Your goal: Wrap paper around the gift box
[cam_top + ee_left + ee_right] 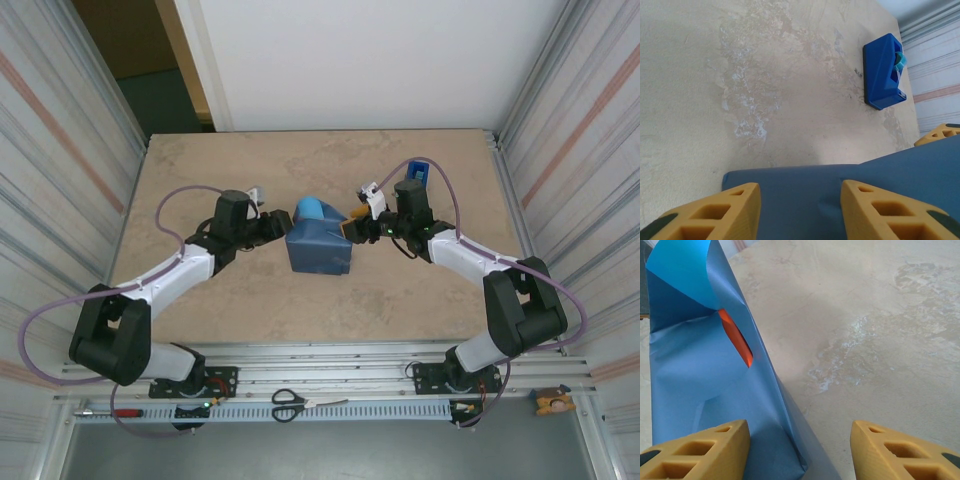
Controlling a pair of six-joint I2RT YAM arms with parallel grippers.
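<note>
The left gripper (pixel 800 187) sits at the bottom edge of the left wrist view. Its fingers are spread and clamp nothing. The paper (pixel 900 170), dark face up, lies across the gap between them. Farther up, at upper right, a tape dispenser (pixel 882 70) rests on the table (pixel 790 75).

The right gripper (pixel 800 425) sits at the bottom edge of the right wrist view, fingers likewise apart and empty. The paper rises from lower left to upper left. The gift box (pixel 735 337) shows there as an orange sliver through a gap.
</note>
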